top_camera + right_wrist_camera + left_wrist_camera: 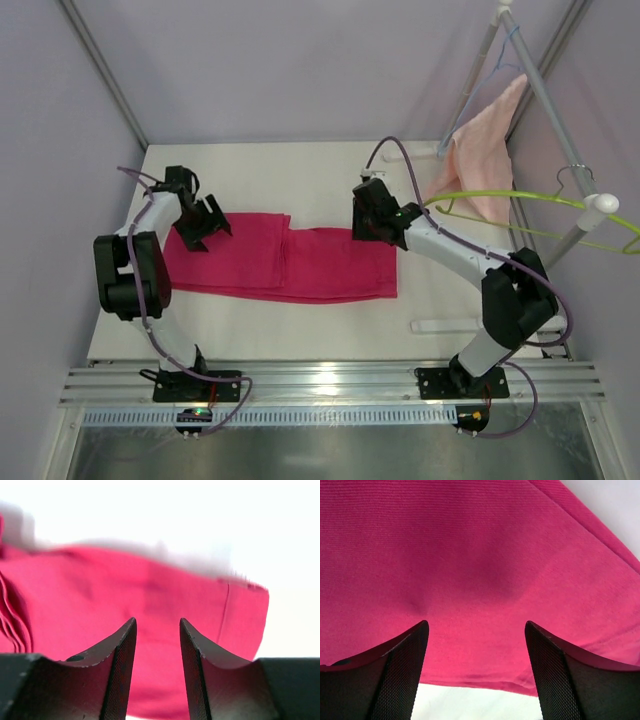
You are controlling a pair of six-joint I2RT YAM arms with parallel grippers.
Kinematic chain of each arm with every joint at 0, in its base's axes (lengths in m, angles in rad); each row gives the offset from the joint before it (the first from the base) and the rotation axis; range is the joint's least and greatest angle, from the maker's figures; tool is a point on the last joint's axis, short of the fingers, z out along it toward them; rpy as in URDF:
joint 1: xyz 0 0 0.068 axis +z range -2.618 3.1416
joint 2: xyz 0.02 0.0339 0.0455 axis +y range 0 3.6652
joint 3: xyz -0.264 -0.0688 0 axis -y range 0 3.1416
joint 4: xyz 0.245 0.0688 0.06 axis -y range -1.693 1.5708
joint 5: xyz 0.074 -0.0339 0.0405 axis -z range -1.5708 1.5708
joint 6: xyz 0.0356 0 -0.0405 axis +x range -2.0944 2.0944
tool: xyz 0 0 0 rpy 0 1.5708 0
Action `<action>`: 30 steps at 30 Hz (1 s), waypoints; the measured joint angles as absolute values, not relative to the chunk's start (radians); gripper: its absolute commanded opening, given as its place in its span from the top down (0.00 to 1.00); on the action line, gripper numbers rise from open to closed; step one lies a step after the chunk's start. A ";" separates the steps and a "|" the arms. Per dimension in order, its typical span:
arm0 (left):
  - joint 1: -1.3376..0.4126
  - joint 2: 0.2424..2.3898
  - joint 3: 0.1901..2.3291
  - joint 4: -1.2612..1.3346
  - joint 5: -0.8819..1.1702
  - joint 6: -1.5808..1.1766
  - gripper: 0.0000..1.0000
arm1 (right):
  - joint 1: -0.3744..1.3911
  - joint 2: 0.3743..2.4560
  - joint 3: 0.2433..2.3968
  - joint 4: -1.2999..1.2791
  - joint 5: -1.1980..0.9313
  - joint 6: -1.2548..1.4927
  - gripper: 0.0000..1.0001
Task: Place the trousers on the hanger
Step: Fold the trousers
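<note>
Trousers point(285, 262) folded flat on table point(300, 170); hanger point(510, 192) seemingly hangs from rail point(545, 110).

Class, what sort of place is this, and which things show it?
Probably a robot test cell for laundry handling: a left arm and right arm bolted to a rail at a white table, magenta trousers laid out, and a rack holding a green hanger.

Trousers point(290, 262) showing bright magenta-pink with a fine ribbed weave, under the black, mesh-patterned left end effector point(476, 630) and right end effector point(157, 625). Lime-green hanger point(500, 193) and pale salmon towel point(480, 165) showing beyond the right one. Bench point(300, 170) showing white.
</note>
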State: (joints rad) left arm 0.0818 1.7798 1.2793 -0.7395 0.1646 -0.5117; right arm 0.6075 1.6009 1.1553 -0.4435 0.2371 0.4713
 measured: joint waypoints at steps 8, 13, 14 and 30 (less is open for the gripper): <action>0.088 1.906 1.311 -0.725 0.146 -0.535 0.22 | 0.536 1.817 1.221 -0.397 0.310 0.471 0.63; 0.091 1.914 1.317 -0.728 0.138 -0.544 0.21 | 0.456 1.874 1.181 -0.346 0.285 0.492 0.65; 0.092 1.916 1.320 -0.730 0.139 -0.546 0.21 | 0.449 1.874 1.176 -0.331 0.277 0.497 0.65; 0.110 1.905 1.334 -0.745 0.155 -0.536 0.20 | 0.446 1.797 1.198 -0.423 0.207 0.433 0.59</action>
